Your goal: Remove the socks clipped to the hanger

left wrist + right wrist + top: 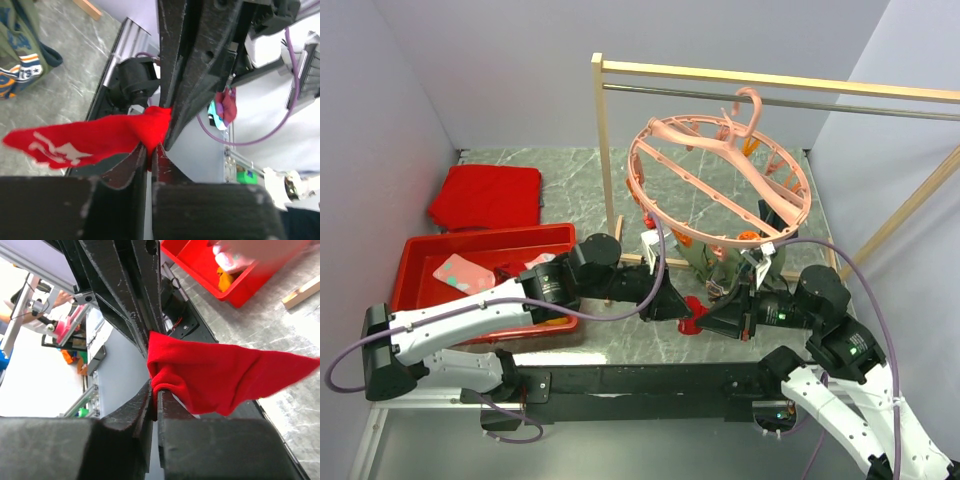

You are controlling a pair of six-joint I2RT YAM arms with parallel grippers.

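Note:
The salmon-pink round hanger (720, 180) hangs by its hook from the rack's metal rail. A dark olive sock (705, 262) is clipped under it and also shows in the left wrist view (20, 55). A red sock (692, 312) is held between both grippers below the hanger's front edge. My left gripper (682, 305) is shut on one end of the red sock (100, 137). My right gripper (708, 320) is shut on the same end (220, 372). The two grippers meet tip to tip. A pink sock with teal marks (460, 272) lies in the red bin.
The red bin (420, 250) stands at the left, with a yellow sock (225, 277) in it. A flat red slab (485, 195) lies behind the bin. The wooden rack (605, 150) with its metal rail (840, 102) spans the back.

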